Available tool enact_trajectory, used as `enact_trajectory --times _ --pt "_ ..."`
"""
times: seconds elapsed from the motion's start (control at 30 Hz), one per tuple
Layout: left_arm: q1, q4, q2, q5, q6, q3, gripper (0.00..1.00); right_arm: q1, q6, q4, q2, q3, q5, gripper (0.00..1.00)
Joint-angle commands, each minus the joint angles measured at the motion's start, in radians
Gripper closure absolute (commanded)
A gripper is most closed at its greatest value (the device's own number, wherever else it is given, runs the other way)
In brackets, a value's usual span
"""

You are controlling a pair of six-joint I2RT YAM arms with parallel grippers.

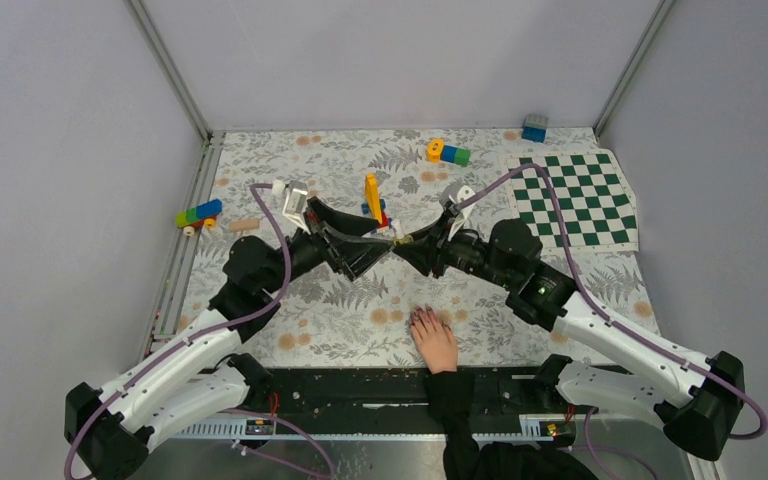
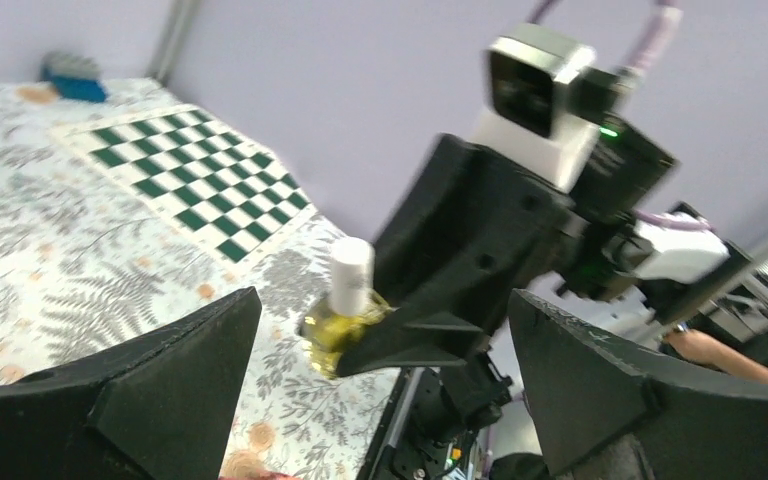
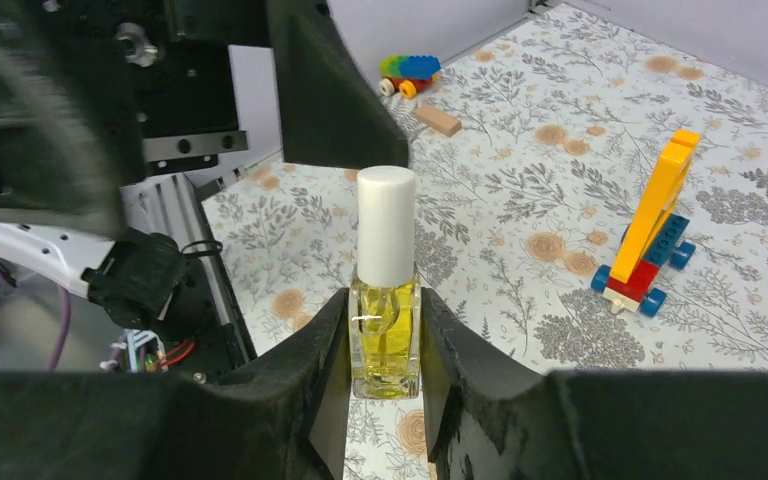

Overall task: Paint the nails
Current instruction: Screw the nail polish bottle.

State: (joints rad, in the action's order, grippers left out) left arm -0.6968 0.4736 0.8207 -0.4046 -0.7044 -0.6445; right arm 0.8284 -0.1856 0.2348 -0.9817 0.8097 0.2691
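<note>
A small glass bottle (image 3: 386, 330) of yellow liquid with a white cap stands upright between the fingers of my right gripper (image 3: 386, 312), which is shut on it above the floral table. In the top view the bottle (image 1: 396, 238) is a small spot where both arms meet. My left gripper (image 2: 382, 300) is open, its wide fingers on either side of the bottle (image 2: 345, 310) without touching it. A pale hand (image 1: 436, 345) in a black sleeve lies flat at the near edge, below the grippers. Its dark nails (image 1: 422, 316) point away from the arms' bases.
A yellow, red and blue brick toy (image 1: 373, 200) stands just behind the grippers. A green chessboard mat (image 1: 575, 197) lies at the back right. Loose bricks (image 1: 447, 153) and a blue block (image 1: 534, 127) sit at the back. A coloured brick car (image 1: 198, 214) and a wooden block (image 1: 244, 224) lie left.
</note>
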Motion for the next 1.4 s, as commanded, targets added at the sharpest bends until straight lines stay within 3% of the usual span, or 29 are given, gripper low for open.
enact_trajectory --times 0.0,0.17,0.47,1.07,1.37 --pt "0.005 -0.073 0.020 0.155 -0.007 -0.045 0.01 0.082 0.091 0.001 0.000 0.024 -0.230 1.00" --pt "0.003 -0.104 0.051 0.171 -0.015 -0.059 0.02 0.121 0.104 -0.026 -0.044 0.054 -0.312 1.00" --pt "-0.026 -0.191 0.091 0.234 0.021 -0.102 0.17 0.148 0.116 -0.065 -0.086 0.092 -0.399 1.00" --pt "-0.078 -0.190 0.155 0.300 -0.002 -0.130 0.37 0.158 0.117 -0.092 -0.123 0.117 -0.394 1.00" --pt "-0.088 -0.201 0.159 0.307 0.006 -0.137 0.69 0.158 0.117 -0.097 -0.127 0.118 -0.387 1.00"
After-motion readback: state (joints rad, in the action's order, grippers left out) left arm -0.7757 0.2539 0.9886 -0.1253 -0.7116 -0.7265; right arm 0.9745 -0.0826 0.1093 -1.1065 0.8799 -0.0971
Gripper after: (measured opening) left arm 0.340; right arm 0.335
